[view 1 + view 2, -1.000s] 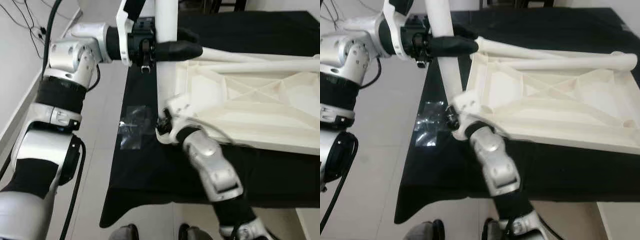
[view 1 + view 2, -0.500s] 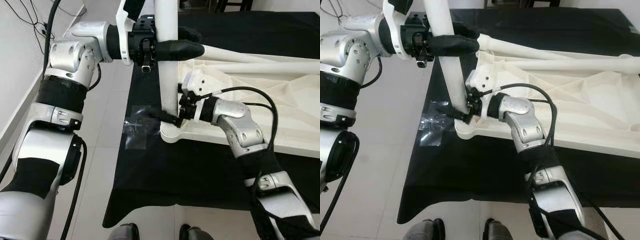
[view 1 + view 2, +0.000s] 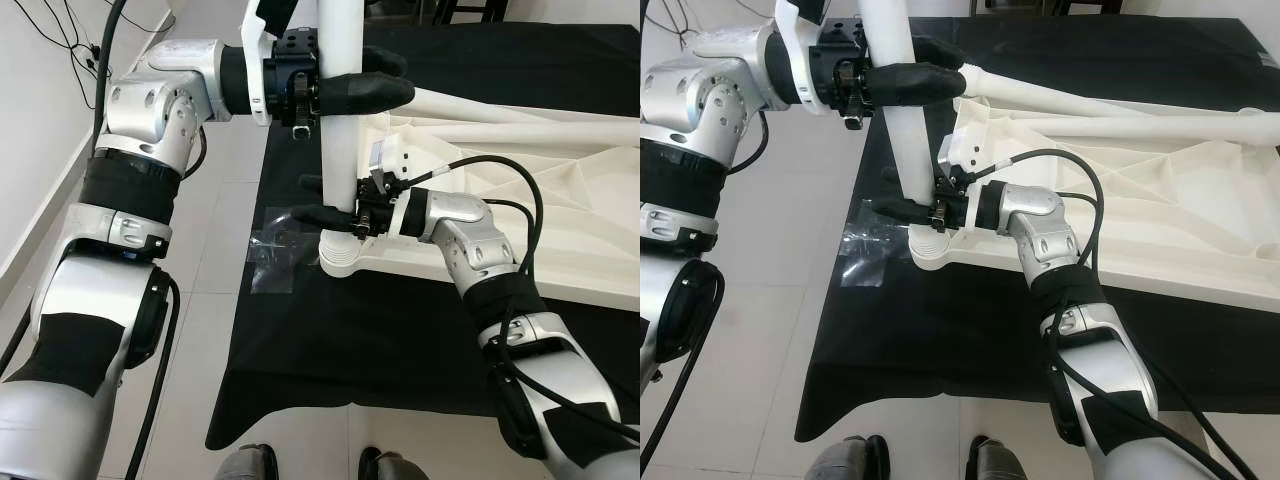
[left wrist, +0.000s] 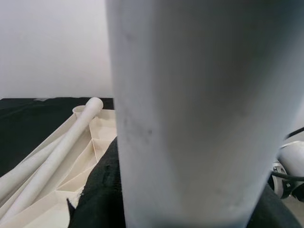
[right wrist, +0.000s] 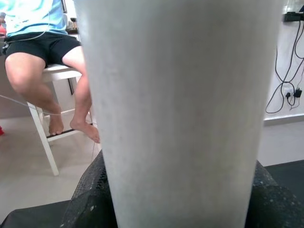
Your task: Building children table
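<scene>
Since a second ago the right arm has swung round the leg's base from the near side to the right side; the right gripper now has its black fingers either side of the white leg, low down, just above the corner socket. The left gripper's hold is unchanged.

Leg: upright, its foot end seated in or on the round socket at the near-left corner of the inverted white tabletop. How deep it sits cannot be told.

Left gripper: clamped round the leg high up, fingers wrapping the tube.

Right gripper: closed on the leg, as far as both wrist views suggest, with the tube pressed right against each camera.

Two more loose legs lie across the far side of the tabletop. All of it rests on a black-covered table; a clear plastic bag lies just beside the socket. A seated person is behind.

Risk: downward push off-axis could tip or slide the tabletop, or jam the leg crooked. Two grips twisting unequally might also slip on the smooth tube.
</scene>
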Robot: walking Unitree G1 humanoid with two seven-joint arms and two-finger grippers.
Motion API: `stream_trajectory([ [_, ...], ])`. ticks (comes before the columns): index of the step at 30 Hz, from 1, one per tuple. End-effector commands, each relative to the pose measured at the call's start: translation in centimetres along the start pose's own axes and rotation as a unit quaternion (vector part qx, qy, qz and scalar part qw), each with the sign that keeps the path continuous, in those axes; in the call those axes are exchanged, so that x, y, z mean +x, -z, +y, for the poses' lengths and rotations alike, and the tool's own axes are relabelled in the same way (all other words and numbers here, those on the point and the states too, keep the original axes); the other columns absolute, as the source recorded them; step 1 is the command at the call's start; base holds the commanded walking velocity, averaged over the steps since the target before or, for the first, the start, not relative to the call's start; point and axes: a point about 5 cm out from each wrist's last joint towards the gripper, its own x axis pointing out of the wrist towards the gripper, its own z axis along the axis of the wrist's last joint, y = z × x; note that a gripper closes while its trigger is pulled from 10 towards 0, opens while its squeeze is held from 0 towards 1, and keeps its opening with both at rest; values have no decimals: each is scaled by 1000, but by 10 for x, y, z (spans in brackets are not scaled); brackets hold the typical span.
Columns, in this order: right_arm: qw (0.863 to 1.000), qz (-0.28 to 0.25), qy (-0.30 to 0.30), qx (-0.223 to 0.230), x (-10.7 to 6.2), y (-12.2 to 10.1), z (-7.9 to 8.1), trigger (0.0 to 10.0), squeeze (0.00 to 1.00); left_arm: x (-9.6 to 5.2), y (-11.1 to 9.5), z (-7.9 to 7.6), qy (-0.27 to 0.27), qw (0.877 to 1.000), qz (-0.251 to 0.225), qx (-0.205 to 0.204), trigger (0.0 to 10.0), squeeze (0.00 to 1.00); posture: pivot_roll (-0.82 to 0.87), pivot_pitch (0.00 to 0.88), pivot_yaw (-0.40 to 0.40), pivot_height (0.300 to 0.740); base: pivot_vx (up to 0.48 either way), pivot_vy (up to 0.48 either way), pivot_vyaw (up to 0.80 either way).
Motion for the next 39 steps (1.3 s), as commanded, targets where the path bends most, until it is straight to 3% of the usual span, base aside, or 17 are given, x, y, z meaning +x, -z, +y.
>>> stream_trajectory([
  [1, 999, -23, 27, 19, 0, 3, -1, 0, 0, 8, 6, 0, 9, 1000, 16, -9, 8824, 1000, 56, 160, 52, 740, 0, 0, 0],
  [3, 999, -18, 40, 22, -1, 8, 1, 0, 0, 10, 6, 1, 0, 1000, 18, -9, 10000, 1000, 56, 160, 52, 740, 0, 0, 0],
  [5, 995, 3, 89, 36, -4, 22, 5, 0, 0, 11, 6, 6, -30, 999, 19, -12, 10000, 1000, 50, 164, 46, 740, 0, 0, 0],
  [6, 988, 25, 144, 52, -3, 34, 10, 0, 0, 9, 6, 8, -45, 999, 18, -13, 10000, 0, 47, 165, 36, 740, 0, 0, 0],
  [8, 981, 39, 181, 61, -2, 43, 14, 0, 0, 8, 6, 9, -54, 998, 17, -14, 10000, 0, 45, 166, 33, 740, 0, 0, 0],
  [9, 955, 67, 281, 71, -1, 58, 21, 0, 0, 5, 6, 11, -63, 998, 13, -18, 10000, 0, 41, 167, 29, 740, 0, 0, 0],
  [10, 955, 67, 281, 71, -1, 58, 21, 0, 0, 5, 6, 11, -63, 998, 13, -18, 10000, 0, 41, 167, 29, 740, 0, 0, 0],
  [12, 887, 96, 435, 119, -2, 83, 61, 0, 0, -1, 6, 12, -73, 997, 11, -20, 10000, 0, 44, 181, 35, 740, 0, 0, 0],
  [14, 876, 97, 460, 106, 1, 79, 74, 0, 0, -4, 8, 12, -77, 997, 12, -22, 10000, 0, 26, 176, 51, 740, 0, 0, 0],
  [18, 890, 87, 444, 50, 11, 66, 78, 0, 0, -4, 11, 12, -76, 997, 15, -22, 10000, 0, 18, 165, 53, 740, 0, 0, 0],
  [25, 898, 90, 430, 28, 20, 62, 71, 0, 0, -3, 10, 11, -78, 997, 8, -18, 10000, 0, 25, 154, 41, 740, 0, 0, 0],
  [32, 890, 108, 442, 9, 22, 56, 78, 0, 0, -8, 14, 10, -83, 996, 8, -21, 9294, 0, 27, 153, 37, 740, 0, 0, 0],
  [33, 895, 106, 433, -5, 24, 54, 78, 0, 0, -9, 15, 10, -83, 996, 8, -23, 4471, 0, 26, 153, 35, 740, 0, 0, 0],
  [34, 900, 104, 424, -17, 26, 52, 79, 0, 0, -9, 16, 10, -84, 996, 8, -24, 4471, 0, 25, 152, 32, 740, 0, 0, 0],
  [35, 906, 106, 408, -34, 28, 52, 80, 0, 0, -10, 17, 9, -83, 996, 7, -27, 1059, 0, 25, 152, 31, 740, 0, 0, 0],
  [38, 911, 108, 396, -45, 30, 52, 82, 0, 0, -10, 18, 8, -82, 996, 7, -29, 1059, 0, 25, 152, 31, 740, 0, 0, 0],
  [39, 914, 110, 387, -52, 31, 52, 83, 0, 0, -10, 19, 7, -81, 996, 6, -30, 0, 0, 24, 152, 30, 740, 0, 0, 0],
])
